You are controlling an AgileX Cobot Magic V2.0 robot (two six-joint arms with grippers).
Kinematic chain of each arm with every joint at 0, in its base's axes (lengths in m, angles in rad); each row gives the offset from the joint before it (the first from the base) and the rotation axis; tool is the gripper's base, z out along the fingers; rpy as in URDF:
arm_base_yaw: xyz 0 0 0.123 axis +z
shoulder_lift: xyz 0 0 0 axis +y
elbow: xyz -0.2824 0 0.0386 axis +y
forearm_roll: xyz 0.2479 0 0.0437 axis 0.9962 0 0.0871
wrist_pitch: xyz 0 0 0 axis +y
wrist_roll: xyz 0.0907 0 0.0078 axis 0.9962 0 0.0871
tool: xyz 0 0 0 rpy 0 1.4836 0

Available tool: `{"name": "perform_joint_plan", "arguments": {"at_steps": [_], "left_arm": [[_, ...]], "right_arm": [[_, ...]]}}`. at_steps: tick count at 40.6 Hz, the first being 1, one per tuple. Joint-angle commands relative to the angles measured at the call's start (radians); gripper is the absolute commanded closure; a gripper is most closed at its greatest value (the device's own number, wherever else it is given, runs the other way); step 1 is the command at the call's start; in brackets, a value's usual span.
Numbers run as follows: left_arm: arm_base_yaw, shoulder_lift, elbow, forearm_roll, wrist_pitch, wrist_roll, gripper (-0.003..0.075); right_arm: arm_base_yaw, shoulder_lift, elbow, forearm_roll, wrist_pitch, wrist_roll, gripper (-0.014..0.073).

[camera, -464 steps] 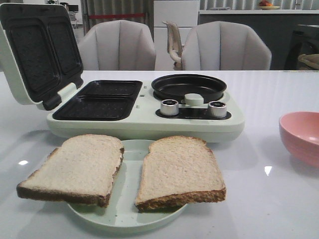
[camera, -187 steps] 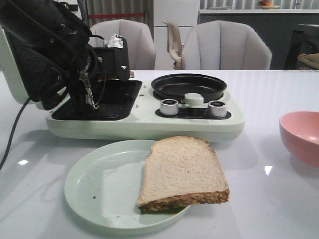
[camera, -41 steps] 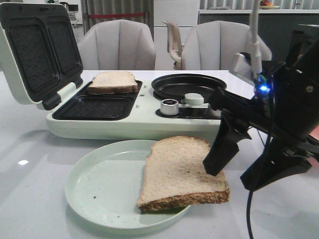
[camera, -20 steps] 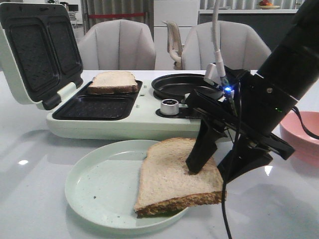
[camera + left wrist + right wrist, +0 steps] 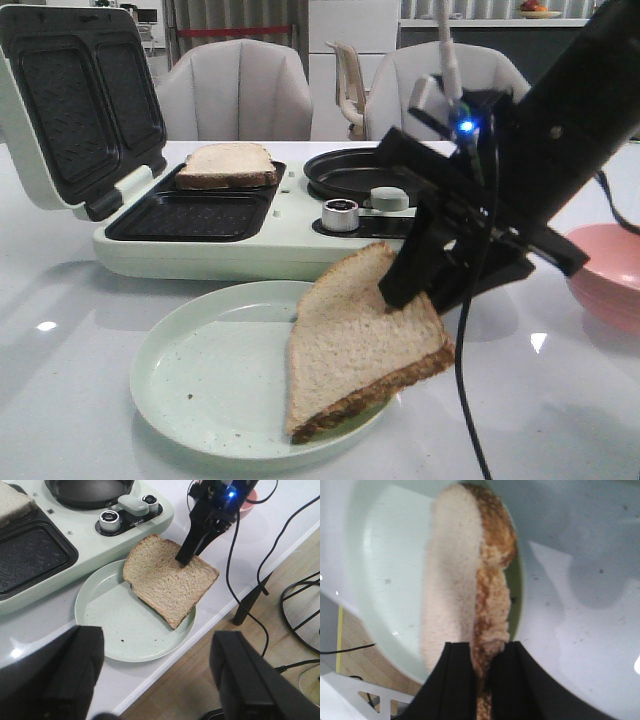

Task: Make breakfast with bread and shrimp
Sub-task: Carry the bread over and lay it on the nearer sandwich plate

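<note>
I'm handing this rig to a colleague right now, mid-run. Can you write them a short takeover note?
Right gripper: shut on the second bread slice, which hangs tilted, its low corner over the plate.
Left gripper: open, holding nothing, above the table's near edge.
Done: first bread slice lies in the sandwich maker's rear tray.
Left: the front tray holds nothing yet and probably takes the held slice. No shrimp visible; the pink bowl's contents can't be seen.
</note>
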Motion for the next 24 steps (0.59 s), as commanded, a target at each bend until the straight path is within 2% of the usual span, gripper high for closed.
{"name": "perform_joint_plan", "arguments": {"at_steps": [1,10,24], "left_arm": [[0.003,-0.003,-0.027,-0.011,-0.082,-0.01,0.0222],[0.003,-0.003,-0.027,-0.013,-0.082,-0.01,0.0222],[0.003,-0.003,-0.027,-0.013,-0.082,-0.01,0.0222]], "right_arm": [[0.001,-0.137,-0.03,0.032,0.038,-0.017,0.0559],[0.013,-0.231,-0.129,0.158,-0.029,-0.055,0.0559],[0.124,-0.045,-0.32,0.415,-0.306,-0.213,0.0559]]}}
